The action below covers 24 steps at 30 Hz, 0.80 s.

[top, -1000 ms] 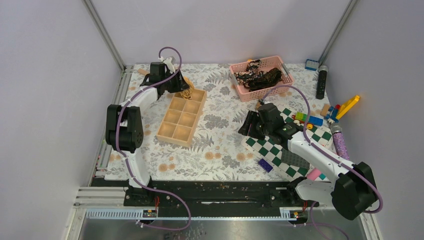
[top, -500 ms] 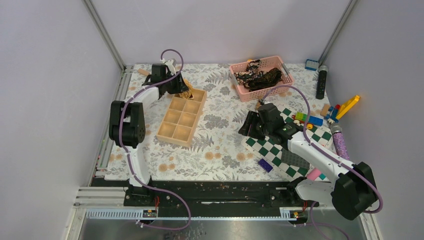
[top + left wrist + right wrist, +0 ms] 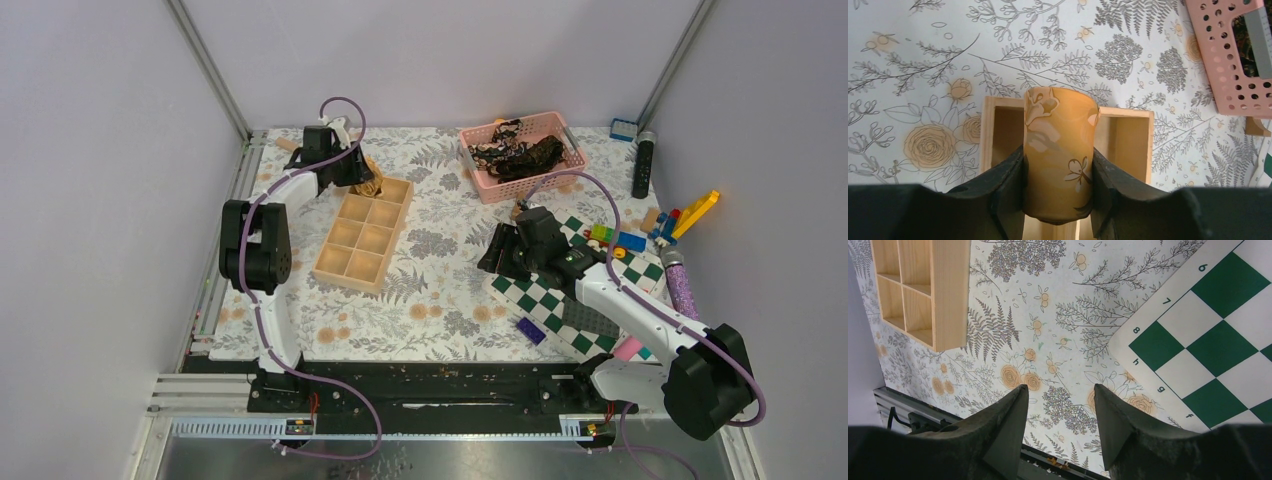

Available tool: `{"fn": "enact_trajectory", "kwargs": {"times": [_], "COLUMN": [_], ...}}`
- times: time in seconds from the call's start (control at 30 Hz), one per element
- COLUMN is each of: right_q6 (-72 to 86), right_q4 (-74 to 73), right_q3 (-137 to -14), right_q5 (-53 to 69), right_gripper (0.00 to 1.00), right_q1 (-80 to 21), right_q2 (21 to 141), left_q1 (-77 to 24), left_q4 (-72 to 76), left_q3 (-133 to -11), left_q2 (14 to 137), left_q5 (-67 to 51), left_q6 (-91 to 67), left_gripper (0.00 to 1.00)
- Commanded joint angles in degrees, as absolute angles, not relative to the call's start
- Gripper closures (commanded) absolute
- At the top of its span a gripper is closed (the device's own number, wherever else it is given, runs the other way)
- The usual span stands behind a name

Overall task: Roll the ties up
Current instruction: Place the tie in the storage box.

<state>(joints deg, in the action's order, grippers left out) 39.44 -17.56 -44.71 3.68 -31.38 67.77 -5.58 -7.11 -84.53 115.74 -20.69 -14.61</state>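
i see my left gripper point(image 3: 1057, 165) pinching the rolled gold tie point(image 3: 1060, 125) over a box point(image 3: 1128, 114) cell; right gripper point(image 3: 1058, 397) spread, empty, beside the board point(image 3: 1218, 335).

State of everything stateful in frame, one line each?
Shiny golden-tan tie: rolled, held over a corner compartment.
Left hand: shut on that roll.
Right hand: open, empty.
Dark ties: unrolled, heaped in pink plastic basket.
Wooden compartment tray: visible compartments empty.
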Motion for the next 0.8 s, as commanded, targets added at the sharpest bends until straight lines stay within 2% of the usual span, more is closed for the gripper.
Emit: {"fn": "enact_trajectory", "kwargs": {"times": [0.0, 0.77], "right_q6": [38.86, 38.41], "right_q4": [-17.75, -17.69], "right_q3": [-45.69, -46.44], "right_q5": [3.34, 3.77], "right_gripper": [0.42, 0.42], "right_q1": [-30.9, -30.92], "right_q2": [67.67, 67.92], "left_q1": [-5.12, -7.68], "left_q4": [-6.22, -13.44], "left_q3": [-87.06, -91.33], "left_q2": [115.06, 118.74], "left_q5": [-16.09, -8.14], "left_q6": [-14.98, -16.66], "left_gripper": [0.63, 0.6]}}
